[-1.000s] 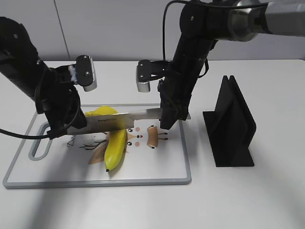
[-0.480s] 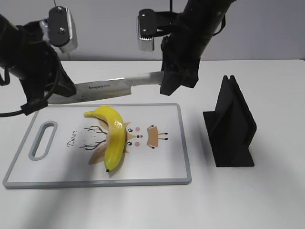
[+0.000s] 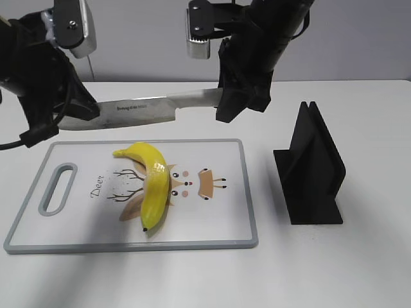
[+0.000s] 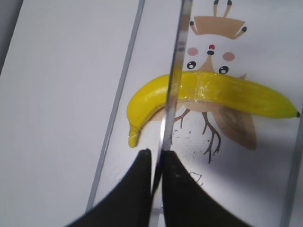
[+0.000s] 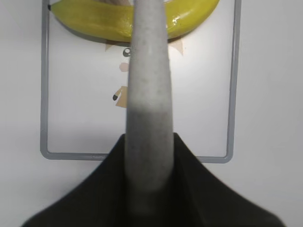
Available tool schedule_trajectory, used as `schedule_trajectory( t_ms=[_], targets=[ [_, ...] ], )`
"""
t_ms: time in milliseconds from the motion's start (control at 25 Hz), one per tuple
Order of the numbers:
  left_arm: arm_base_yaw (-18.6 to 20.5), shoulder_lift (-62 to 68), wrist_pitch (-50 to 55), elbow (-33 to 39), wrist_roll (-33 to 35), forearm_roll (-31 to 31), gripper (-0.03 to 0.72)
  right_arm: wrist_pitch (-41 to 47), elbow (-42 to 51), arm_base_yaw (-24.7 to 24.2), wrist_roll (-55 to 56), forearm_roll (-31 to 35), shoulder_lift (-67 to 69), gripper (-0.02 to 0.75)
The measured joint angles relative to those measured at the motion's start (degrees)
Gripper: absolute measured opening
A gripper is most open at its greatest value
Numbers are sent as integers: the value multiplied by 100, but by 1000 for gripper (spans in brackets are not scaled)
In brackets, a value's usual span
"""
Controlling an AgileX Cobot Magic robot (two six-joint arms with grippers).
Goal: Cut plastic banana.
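Observation:
The plastic banana lies curved on the white cutting board, dark tip toward the front. A knife hangs level above the board's far edge, clear of the banana. My left gripper is shut on the blade's tip end. My right gripper is shut on the handle end. In the left wrist view the blade runs edge-on from the fingers over the banana. In the right wrist view the grey handle sits between the fingers, with the banana beyond.
A black knife stand stands on the white table to the right of the board. The board has a handle slot at its left end and a deer picture in the middle.
Both arms have lifted the knife from across the banana to well above the board's far edge. The banana has stayed in place.

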Motion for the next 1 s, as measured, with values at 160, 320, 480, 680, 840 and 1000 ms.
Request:
schedule_trajectory(
  t_ms=[160, 320, 480, 680, 840, 1000],
  targets=[
    [10, -1, -136, 0, -79, -135, 255, 38, 0, 0, 129, -23, 0, 162],
    [10, -1, -185, 0, -99, -310, 572, 38, 0, -6, 165, -64, 0, 162],
    [10, -28, -236, 0, -234, -381, 646, 38, 0, -6, 205, -89, 0, 162],
    [171, -345, -695, 0, -2552, 199, 639, 51, 5, -6, 907, -537, -29, 162],
    [746, -603, -387, 0, -4541, 855, 616, 58, -7, -6, 1909, -967, -217, 162],
    [1417, -684, 884, 0, -5719, 1003, 595, 93, -53, -12, 3103, -1074, -405, 162]
  ],
)
